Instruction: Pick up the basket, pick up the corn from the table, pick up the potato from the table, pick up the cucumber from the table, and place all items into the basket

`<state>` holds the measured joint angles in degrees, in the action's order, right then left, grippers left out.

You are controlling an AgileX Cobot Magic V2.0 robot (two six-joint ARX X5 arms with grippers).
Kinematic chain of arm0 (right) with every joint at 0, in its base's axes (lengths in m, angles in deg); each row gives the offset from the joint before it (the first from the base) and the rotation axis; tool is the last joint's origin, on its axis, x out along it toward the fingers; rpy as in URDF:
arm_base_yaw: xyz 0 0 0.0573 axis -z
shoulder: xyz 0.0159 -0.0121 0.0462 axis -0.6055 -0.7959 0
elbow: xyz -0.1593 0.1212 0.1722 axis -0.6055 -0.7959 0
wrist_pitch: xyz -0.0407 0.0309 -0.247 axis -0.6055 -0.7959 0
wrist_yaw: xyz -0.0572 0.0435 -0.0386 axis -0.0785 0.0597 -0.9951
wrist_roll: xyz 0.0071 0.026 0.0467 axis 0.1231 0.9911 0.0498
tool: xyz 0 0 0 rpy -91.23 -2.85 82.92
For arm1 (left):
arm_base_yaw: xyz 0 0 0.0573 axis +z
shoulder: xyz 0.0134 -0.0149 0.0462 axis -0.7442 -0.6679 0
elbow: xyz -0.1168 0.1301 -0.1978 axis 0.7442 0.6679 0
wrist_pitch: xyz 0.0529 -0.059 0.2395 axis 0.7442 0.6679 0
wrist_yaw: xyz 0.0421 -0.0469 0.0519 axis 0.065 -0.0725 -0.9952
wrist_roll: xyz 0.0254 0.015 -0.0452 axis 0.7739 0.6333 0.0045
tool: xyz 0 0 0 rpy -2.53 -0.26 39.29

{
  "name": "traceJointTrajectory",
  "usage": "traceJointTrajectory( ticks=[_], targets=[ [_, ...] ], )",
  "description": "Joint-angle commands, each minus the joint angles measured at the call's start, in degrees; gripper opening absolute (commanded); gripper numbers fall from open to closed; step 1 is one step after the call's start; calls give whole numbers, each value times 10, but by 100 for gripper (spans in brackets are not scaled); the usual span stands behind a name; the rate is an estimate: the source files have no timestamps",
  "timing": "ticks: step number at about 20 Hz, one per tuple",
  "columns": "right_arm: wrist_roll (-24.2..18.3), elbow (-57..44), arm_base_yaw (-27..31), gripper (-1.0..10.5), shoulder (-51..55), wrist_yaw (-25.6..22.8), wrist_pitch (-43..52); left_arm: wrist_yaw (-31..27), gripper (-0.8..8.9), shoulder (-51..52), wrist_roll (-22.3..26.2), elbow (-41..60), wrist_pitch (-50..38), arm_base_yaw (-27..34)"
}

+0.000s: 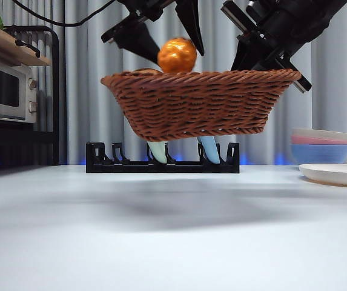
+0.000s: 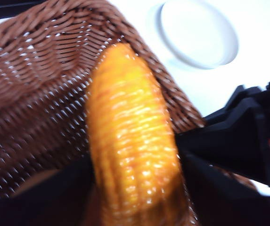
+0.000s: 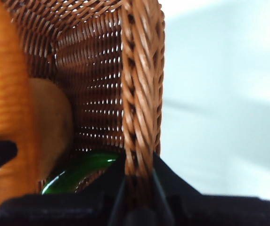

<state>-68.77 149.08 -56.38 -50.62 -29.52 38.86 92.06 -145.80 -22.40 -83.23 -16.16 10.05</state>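
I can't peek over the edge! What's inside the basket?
Inside the basket lie the potato and the cucumber. The left gripper is letting the corn go into it. The bottom under them is covered.

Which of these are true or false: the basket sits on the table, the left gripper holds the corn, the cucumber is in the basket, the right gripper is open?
1. The basket sits on the table. False: it hangs above it.
2. The left gripper holds the corn. False: it is letting it go.
3. The cucumber is in the basket. True, beside the potato.
4. The right gripper is open. False: it is shut on the basket's rim.
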Motion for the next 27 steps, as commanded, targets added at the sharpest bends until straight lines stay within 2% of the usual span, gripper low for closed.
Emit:
traceJointTrajectory(
  ticks=[1,4,6,9,12,16,21,22,23,25,26,27],
  targets=[
    [16,6,-2,-9,-1,10,9,-1,626,-3,14,-1,-15,-1],
    [20,6,-5,-9,-1,10,8,1,626,-2,14,-3,-20,-1],
    [20,6,-5,-9,-1,10,8,2,626,8,20,-22,11,-1],
    [19,6,-4,-9,-2,-22,8,-1,625,62,64,-68,73,-1],
    [20,6,-4,-9,-23,-36,-5,-1,626,140,77,-99,105,-1],
    [76,6,-5,-9,-89,-35,-1,-2,625,236,89,-101,107,-1],
    [88,6,-13,4,-157,-34,-17,-2,626,291,91,-101,120,-1],
    [83,6,-13,30,-157,-38,-30,-2,626,292,95,-101,126,-1],
    [77,6,-13,114,-156,-38,-37,-3,625,292,102,-101,133,-1],
    [59,6,-11,420,-142,-38,-54,-26,626,291,111,-101,147,-1],
    [49,6,-7,529,-131,-42,-59,-39,625,289,121,-101,149,-1],
    [47,6,-4,540,-119,-60,-64,-47,625,288,122,-101,150,-1]
  ],
)
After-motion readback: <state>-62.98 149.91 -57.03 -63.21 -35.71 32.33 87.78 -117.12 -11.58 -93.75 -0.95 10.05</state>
